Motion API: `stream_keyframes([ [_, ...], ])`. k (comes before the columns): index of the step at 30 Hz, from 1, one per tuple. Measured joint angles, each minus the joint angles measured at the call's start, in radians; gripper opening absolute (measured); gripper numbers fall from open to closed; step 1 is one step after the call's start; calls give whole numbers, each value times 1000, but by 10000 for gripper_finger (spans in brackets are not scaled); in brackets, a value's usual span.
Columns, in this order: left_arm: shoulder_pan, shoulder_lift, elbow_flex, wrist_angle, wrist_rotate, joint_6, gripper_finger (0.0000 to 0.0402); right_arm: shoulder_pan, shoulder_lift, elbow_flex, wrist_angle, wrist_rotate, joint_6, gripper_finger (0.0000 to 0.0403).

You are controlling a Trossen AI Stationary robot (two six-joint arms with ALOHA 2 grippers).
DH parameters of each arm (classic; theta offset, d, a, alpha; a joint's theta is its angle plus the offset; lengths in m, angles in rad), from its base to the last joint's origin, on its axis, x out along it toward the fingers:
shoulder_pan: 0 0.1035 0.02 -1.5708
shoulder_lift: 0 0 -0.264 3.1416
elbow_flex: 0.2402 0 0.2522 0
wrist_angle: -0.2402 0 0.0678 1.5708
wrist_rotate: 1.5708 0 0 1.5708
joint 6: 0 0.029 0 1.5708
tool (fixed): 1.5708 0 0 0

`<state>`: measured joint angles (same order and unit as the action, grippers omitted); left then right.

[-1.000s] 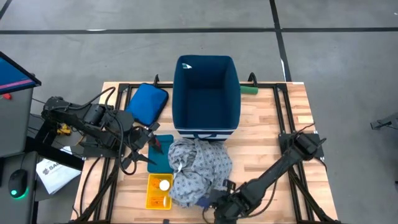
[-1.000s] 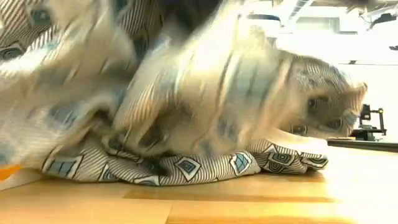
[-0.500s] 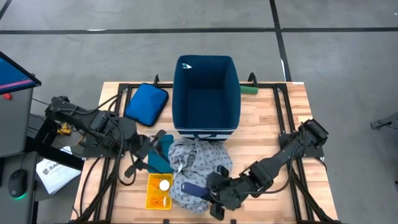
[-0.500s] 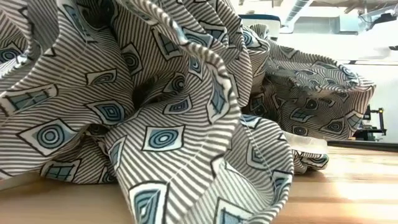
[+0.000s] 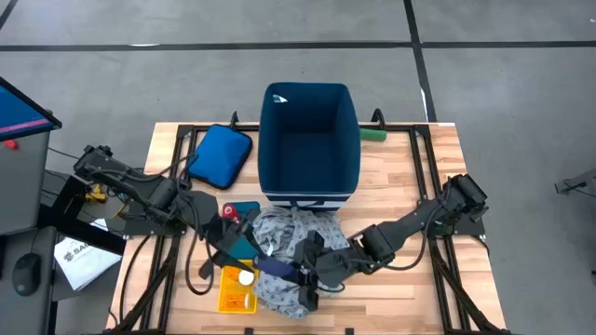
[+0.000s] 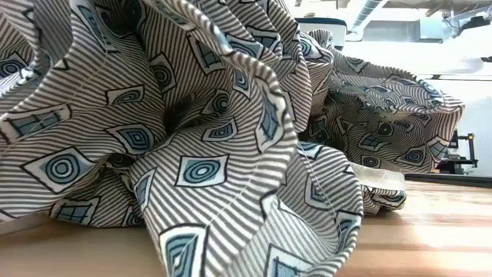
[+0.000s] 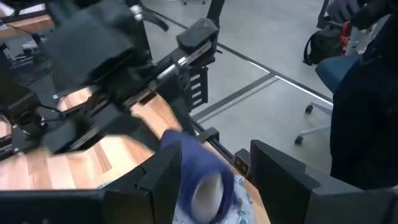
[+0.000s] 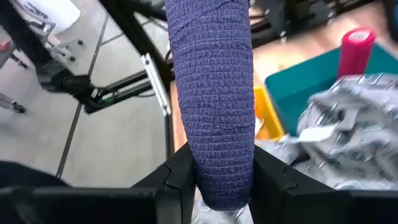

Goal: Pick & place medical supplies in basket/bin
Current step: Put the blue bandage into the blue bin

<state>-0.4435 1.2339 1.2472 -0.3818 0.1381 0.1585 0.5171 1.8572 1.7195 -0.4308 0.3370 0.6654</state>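
Note:
The grey patterned gown point(image 5: 296, 244) lies crumpled on the table just in front of the navy bin point(image 5: 308, 140) and fills the low view point(image 6: 192, 138). My right gripper point(image 5: 302, 272) hovers over the gown's near left part, shut on a dark-blue cylinder point(image 5: 277, 268). My left gripper point(image 5: 248, 244) stands open at the gown's left edge, above the teal tray point(image 5: 244, 223); in its wrist view the cylinder's end point(image 7: 202, 180) shows between its fingers, apart from the right one. A red cylinder point(image 8: 356, 53) stands upright in the teal tray. My right gripper pinches the dark-blue cylinder near one end point(image 8: 221, 177) between its two fingers. The cylinder runs on along the fingers, its long free part point(image 8: 211, 68) reaching past the fingertips. It is lifted clear above the gown, pointing toward the table's left.
A yellow tray point(image 5: 233, 296) with a white-capped bottle point(image 5: 245, 276) sits at the near left. The flat blue pouch point(image 5: 221, 154) lies left of the bin. A green object point(image 5: 372, 133) rests at the far edge, right of the bin. Bare wood lies to the right.
My right gripper has risen from the table's near edge and gone toward the far left over the gown, tipping up, with the dark-blue cylinder in its hold. My left gripper has moved toward the right, closing in on the cylinder. The gown stirred, then lay still.

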Motion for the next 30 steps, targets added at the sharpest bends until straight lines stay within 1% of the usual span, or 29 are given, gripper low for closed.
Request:
stream_keyframes([
  [9,13,45,0,39,-7,-2,182,-10,0,0,13,-22,-22,103],
  [15,14,46,0,16,-10,-11,182,-10,0,0,24,-22,-22,103],
  [19,14,45,0,-10,-10,-56,182,-10,0,0,32,-22,-21,103],
  [30,14,42,2,-48,-17,-80,178,-10,1,-2,67,-23,-18,102],
])
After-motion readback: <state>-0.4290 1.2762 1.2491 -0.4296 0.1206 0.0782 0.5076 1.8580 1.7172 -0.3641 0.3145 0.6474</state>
